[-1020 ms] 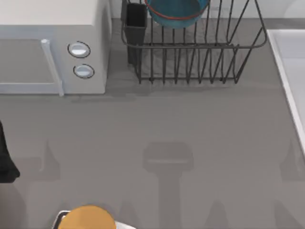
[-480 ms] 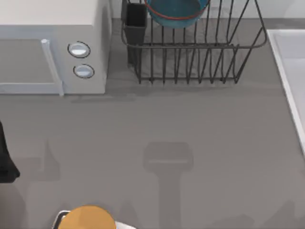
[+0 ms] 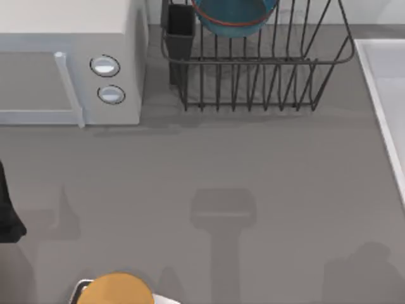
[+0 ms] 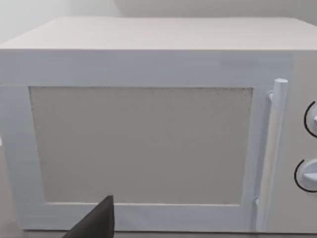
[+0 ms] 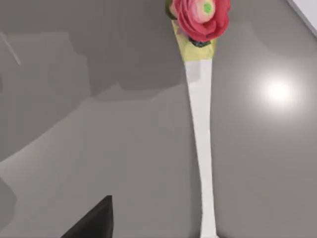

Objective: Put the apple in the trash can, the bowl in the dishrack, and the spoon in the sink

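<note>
A shadow has spread over the counter's (image 3: 266,171) lower right since earlier, so centre your right tool, whose opening you cannot tell, along the spoon (image 5: 202,148) lying flat below it before descending; the bowl (image 3: 234,16) sits in the dishrack (image 3: 253,63).

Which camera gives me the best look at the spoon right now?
The right wrist view: the spoon lies on the grey table, its long white handle running up to a red flower ornament at one end. The top view and the left wrist view offer nothing of the spoon; the left wrist camera faces the white microwave.
</note>
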`<state>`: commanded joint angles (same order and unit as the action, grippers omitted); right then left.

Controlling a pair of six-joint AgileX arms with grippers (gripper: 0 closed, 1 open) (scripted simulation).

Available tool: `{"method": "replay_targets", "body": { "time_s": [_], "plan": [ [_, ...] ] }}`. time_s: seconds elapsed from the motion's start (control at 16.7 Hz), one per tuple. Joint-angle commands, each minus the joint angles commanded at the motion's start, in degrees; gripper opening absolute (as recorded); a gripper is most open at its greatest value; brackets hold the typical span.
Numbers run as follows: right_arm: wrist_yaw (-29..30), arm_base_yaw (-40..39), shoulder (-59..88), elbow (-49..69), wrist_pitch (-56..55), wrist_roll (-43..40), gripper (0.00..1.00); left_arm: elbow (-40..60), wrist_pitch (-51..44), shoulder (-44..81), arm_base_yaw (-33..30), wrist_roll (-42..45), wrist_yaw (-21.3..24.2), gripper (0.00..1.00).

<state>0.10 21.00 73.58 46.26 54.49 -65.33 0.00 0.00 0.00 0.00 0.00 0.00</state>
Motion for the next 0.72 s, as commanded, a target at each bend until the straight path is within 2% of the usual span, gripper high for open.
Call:
{"method": "replay_targets", "body": {
  "time_s": [0.24, 0.72],
  "plan": [
    [-0.4, 2.2, 7.4, 5.3, 5.5, -6.9, 1.00, 0.0, 0.0, 0.0, 0.0, 0.0, 0.0, 1.00],
    [-0.4, 2.1, 8.8, 4.0, 3.4, -7.1, 1.00, 0.0, 0.0, 0.0, 0.0, 0.0, 0.0, 1.00]
  ]
}}
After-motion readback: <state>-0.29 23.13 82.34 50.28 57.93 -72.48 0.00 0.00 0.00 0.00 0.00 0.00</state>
